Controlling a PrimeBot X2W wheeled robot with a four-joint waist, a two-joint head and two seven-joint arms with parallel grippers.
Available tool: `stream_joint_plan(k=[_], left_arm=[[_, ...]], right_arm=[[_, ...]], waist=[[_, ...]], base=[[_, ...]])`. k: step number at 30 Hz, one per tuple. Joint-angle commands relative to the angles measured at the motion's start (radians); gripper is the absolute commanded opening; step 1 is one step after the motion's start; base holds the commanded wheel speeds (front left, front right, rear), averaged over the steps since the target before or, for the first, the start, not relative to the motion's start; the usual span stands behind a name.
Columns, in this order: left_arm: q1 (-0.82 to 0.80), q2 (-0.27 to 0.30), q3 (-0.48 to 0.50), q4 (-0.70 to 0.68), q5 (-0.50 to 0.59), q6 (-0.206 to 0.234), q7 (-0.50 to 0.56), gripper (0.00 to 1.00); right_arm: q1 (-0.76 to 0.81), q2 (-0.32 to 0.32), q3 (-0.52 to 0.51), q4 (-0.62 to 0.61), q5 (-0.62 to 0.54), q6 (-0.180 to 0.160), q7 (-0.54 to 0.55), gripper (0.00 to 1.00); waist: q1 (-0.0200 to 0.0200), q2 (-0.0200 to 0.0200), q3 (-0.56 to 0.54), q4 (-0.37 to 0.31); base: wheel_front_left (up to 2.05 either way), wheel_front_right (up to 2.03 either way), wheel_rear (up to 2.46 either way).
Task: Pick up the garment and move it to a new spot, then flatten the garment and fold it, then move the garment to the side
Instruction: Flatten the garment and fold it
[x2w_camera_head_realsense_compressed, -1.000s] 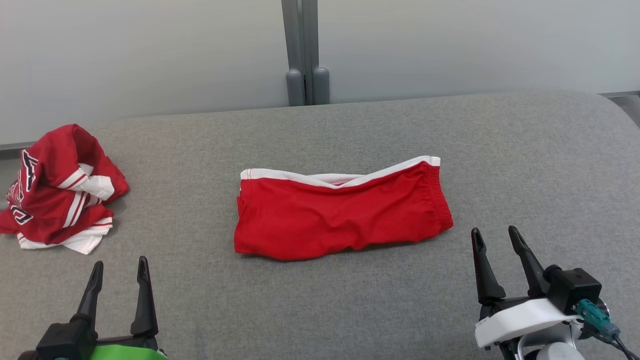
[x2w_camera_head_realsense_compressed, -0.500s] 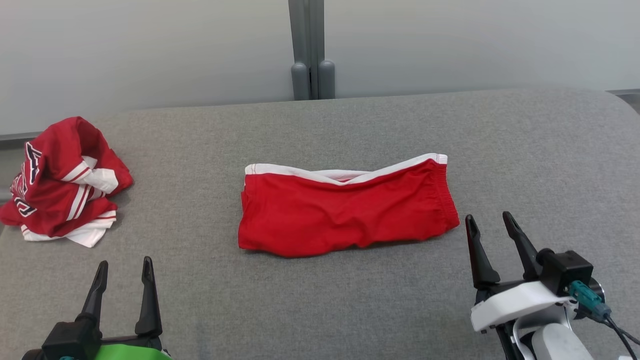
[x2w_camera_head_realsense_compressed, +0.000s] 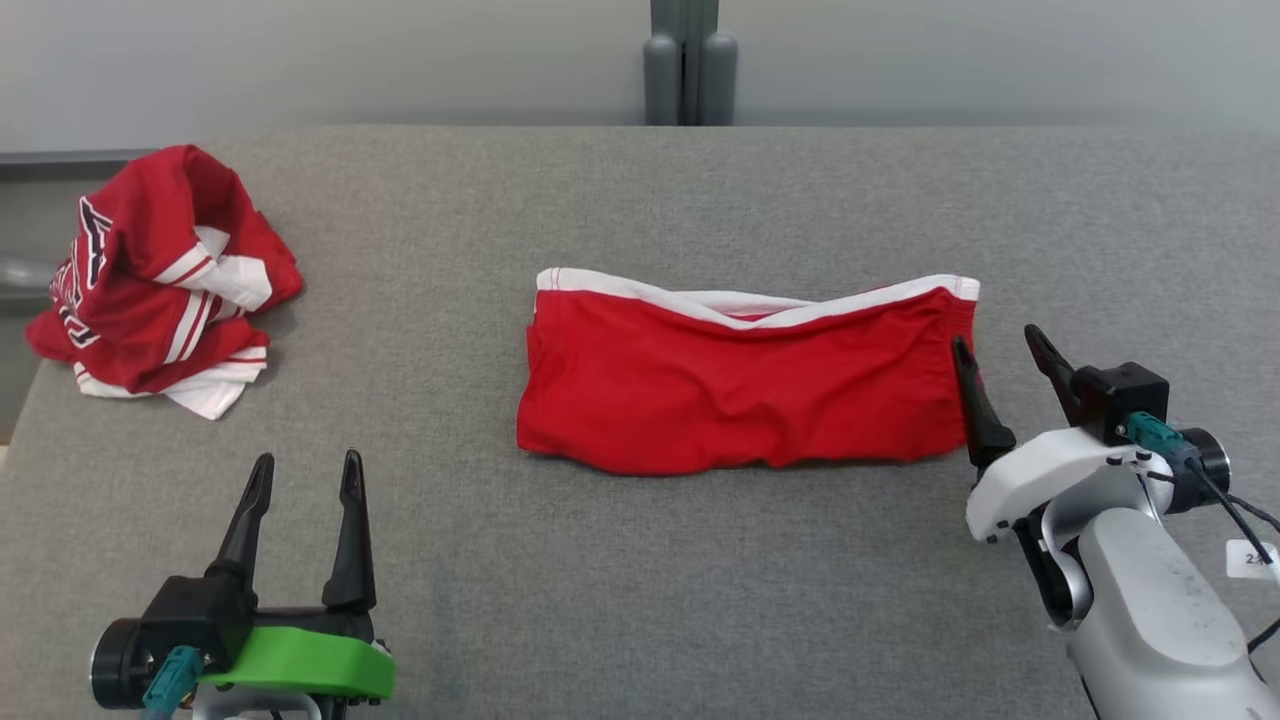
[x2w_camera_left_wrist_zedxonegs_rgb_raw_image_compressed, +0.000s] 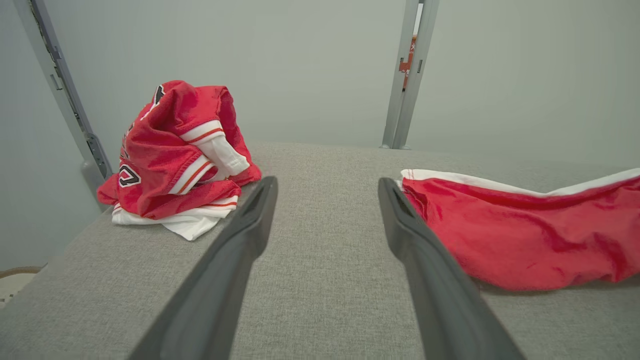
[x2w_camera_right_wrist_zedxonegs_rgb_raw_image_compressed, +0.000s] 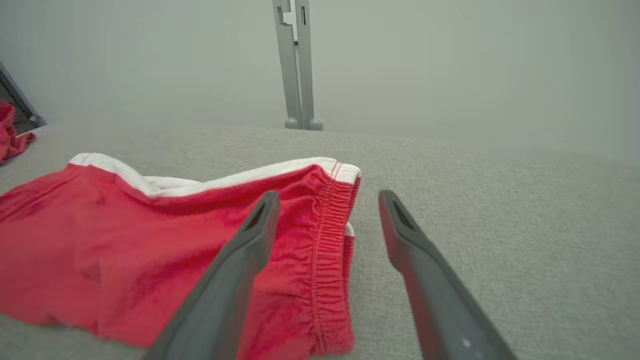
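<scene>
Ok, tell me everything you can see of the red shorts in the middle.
The red shorts lie folded into a wide, flat band on the grey fabric surface. The cloth looks soft, cotton-like and lightly wrinkled. White trim runs along the far edge, and a gathered elastic waistband forms the right end. The open right gripper straddles that end, one finger over the cloth, the other beyond it; whether it touches cannot be told.
</scene>
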Motion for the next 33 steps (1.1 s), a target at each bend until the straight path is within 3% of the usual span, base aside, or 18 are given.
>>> stream_joint_plan(k=[1,11,15,16,18,23,33], left_arm=[[-0.022,-0.002,-0.005,0.004,-0.005,-0.002,-0.003,1.00],[-0.069,-0.009,-0.028,0.010,-0.005,-0.002,-0.003,1.00],[-0.083,-0.010,-0.035,0.017,-0.004,-0.002,-0.003,1.00],[-0.087,-0.010,-0.037,0.019,-0.006,-0.002,-0.003,1.00],[-0.088,-0.011,-0.038,0.023,-0.008,-0.002,-0.003,1.00],[-0.071,-0.011,-0.031,0.036,-0.007,-0.002,-0.003,1.00],[-0.037,-0.011,-0.024,0.037,-0.002,-0.002,-0.003,1.00]], right_arm=[[-0.021,-0.009,-0.007,0.044,-0.004,-0.001,0.004,1.00],[-0.161,-0.026,-0.017,0.370,0.008,-0.001,0.013,1.00],[-0.192,-0.005,0.000,0.461,0.036,-0.001,0.023,1.00],[-0.196,0.000,0.008,0.480,0.048,-0.001,0.030,0.59],[-0.205,0.010,0.023,0.505,0.080,-0.001,0.033,0.00],[-0.210,-0.012,0.059,0.535,0.133,-0.002,0.021,0.00],[-0.177,-0.141,0.100,0.525,0.216,-0.002,-0.006,0.00]], waist=[[0.0000,-0.0001,0.050,0.049],[0.0000,-0.0001,0.110,0.089],[0.0000,-0.0001,0.117,0.095],[0.0000,-0.0001,0.117,0.095],[0.0000,-0.0001,0.116,0.094],[0.0000,-0.0001,0.094,0.078],[0.0000,-0.0001,0.040,0.023]], base=[[0.00,0.00,0.00],[0.00,0.00,0.00],[0.00,0.00,0.00],[0.00,0.00,0.00],[0.00,0.00,0.00],[0.00,0.00,0.00],[0.00,0.00,0.00]])
